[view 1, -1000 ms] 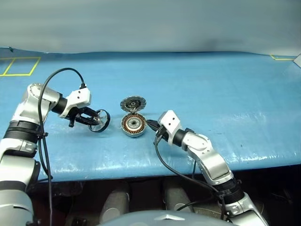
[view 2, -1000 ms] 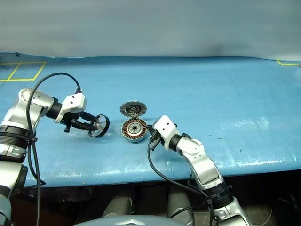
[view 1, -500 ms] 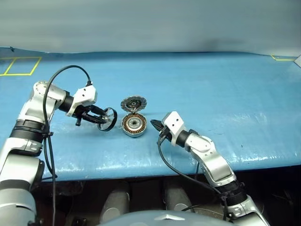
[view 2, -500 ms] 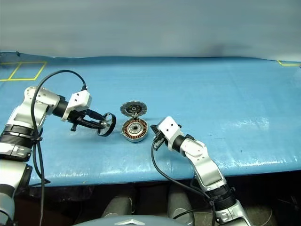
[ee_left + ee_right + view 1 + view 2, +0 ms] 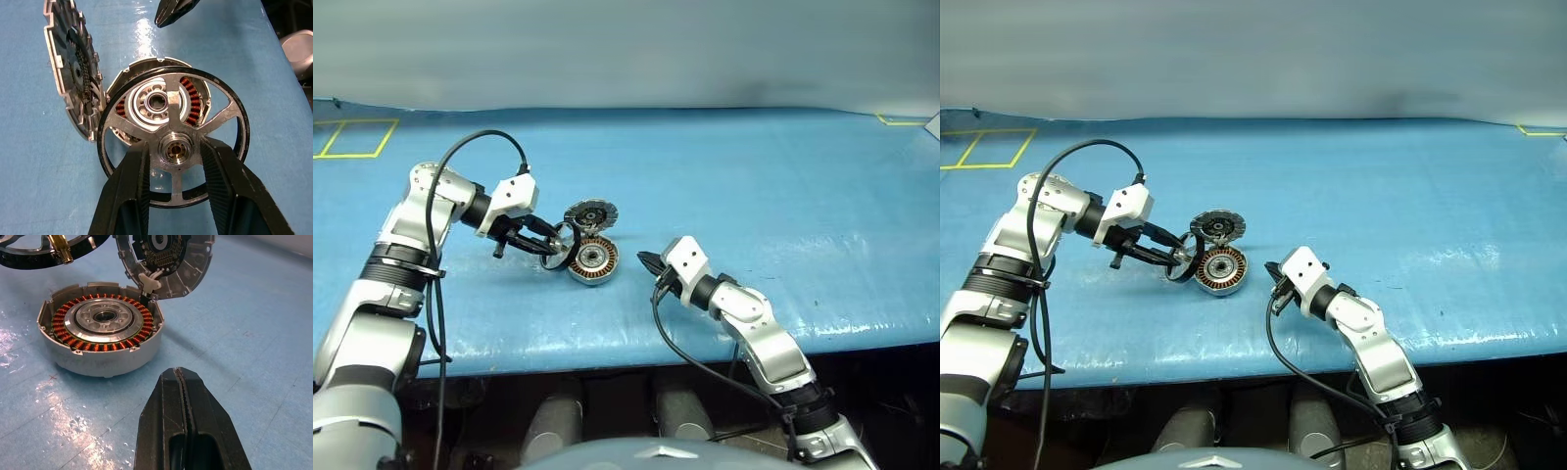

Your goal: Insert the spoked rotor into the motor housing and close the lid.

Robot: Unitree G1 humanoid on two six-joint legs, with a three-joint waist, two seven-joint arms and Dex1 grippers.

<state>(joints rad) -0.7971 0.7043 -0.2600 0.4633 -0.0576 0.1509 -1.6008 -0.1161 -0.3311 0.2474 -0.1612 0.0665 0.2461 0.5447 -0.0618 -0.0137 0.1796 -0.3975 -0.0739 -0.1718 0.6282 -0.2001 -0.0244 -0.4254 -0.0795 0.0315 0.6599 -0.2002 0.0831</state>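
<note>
Spoked rotor (image 5: 172, 149): pinched at hub by left gripper (image 5: 173, 152), held tilted just above motor housing (image 5: 100, 330) on blue table (image 5: 754, 176). Lid (image 5: 1216, 227): hinged, standing open. Right gripper (image 5: 183, 396): fingers pressed together, empty, near housing.
</note>
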